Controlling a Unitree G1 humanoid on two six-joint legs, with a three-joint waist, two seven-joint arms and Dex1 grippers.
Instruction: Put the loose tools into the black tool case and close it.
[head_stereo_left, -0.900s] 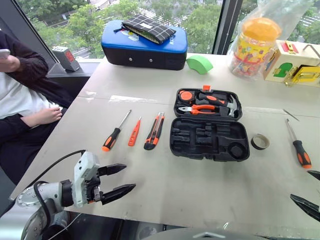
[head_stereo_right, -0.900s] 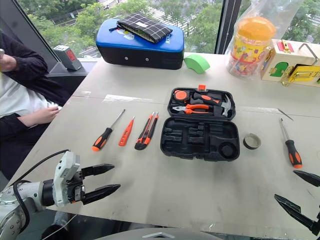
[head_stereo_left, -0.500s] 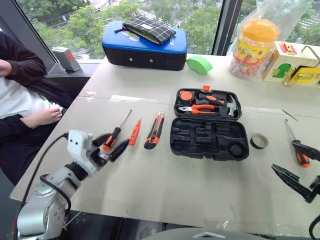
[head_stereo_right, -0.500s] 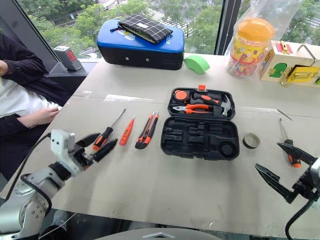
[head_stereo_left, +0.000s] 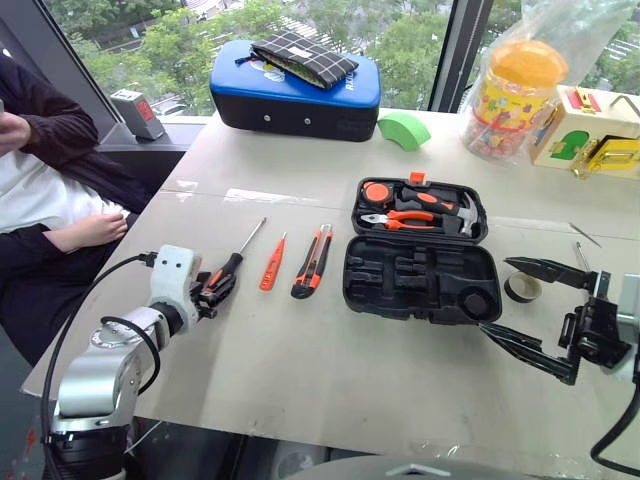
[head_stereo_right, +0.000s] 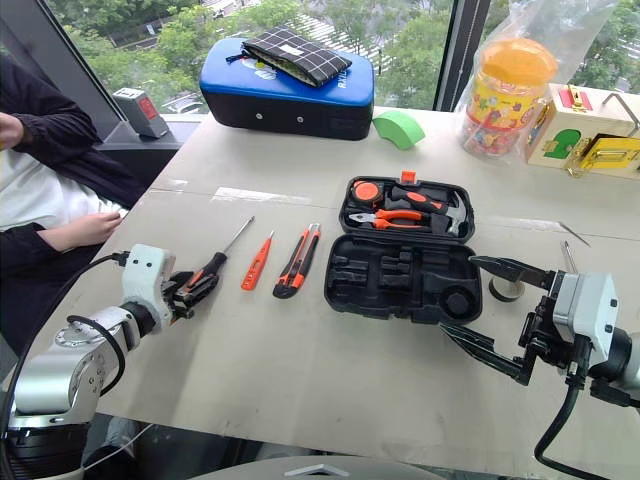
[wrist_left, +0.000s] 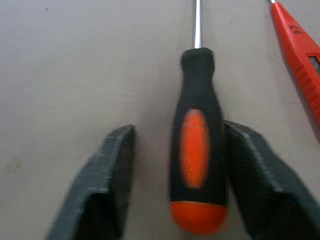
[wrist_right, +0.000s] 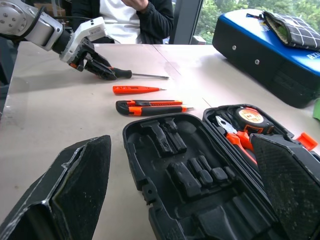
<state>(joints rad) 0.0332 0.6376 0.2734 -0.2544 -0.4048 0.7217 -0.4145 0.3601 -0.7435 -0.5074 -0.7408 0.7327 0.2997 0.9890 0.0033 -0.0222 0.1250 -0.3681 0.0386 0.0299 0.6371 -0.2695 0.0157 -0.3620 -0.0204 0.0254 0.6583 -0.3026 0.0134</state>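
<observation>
- Pickup step: your left gripper (wrist_left: 200, 165) straddles the screwdriver (wrist_left: 198, 140) handle, fingers not yet clamped.
- Right gripper (head_stereo_left: 530, 310) gapes wide beside the open black tool case (head_stereo_left: 420, 275).
- Squeeze, lift, carry to case.

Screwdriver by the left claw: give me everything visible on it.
The screwdriver has a black handle with an orange oval inlay and orange butt cap, plus a thin bare metal shaft. It lies flat on the grey table, beside the orange tester screwdriver. The left claw straddles its handle, one finger against it, the other apart.
</observation>
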